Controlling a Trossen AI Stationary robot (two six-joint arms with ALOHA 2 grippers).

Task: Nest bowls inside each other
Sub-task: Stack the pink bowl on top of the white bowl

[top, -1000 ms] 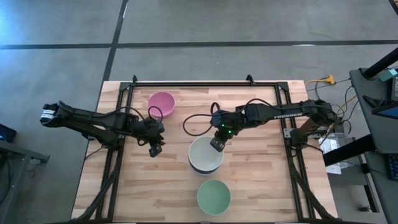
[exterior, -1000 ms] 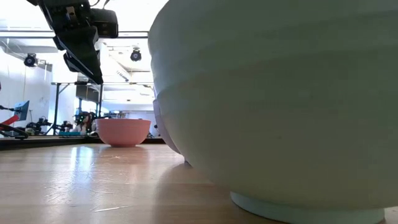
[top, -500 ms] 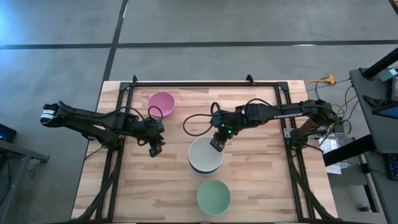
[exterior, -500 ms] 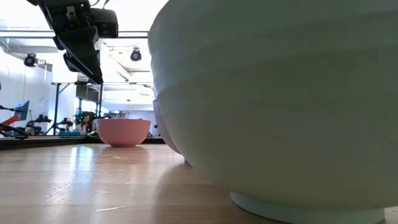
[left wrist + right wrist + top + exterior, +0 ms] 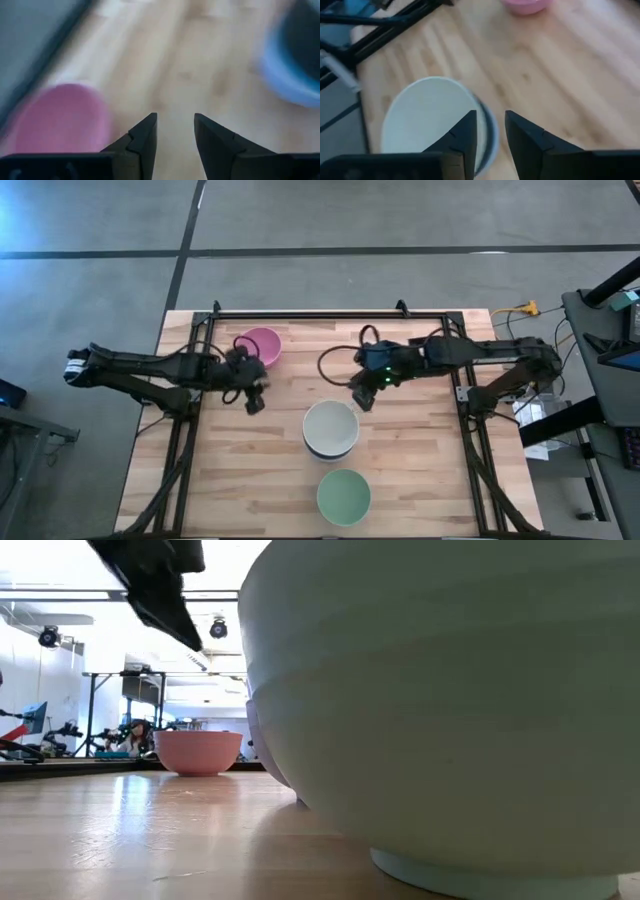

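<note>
A white bowl (image 5: 330,427) sits nested on top of a stack at the table's middle; a blue rim (image 5: 490,131) shows beneath it. A pink bowl (image 5: 260,343) stands on its base at the far left. A mint green bowl (image 5: 343,495) stands near the front edge and fills the low view (image 5: 450,710). My right gripper (image 5: 362,397) hangs open above the table, just far-right of the stack, with nothing between its fingers (image 5: 490,112). My left gripper (image 5: 253,402) hangs open between the pink bowl (image 5: 60,122) and the stack (image 5: 292,65), also holding nothing.
A black metal frame (image 5: 330,313) runs along the table's far edge and down both sides. Bare wood lies to the left of the stack and along the right side of the table. The room beyond the table shows in the low view.
My right gripper has come off the white bowl's far rim, rising and drawing back toward the table's far right; the bowl stays on the stack. My left gripper has risen a little, moved toward the far edge and the pink bowl, and rolled.
</note>
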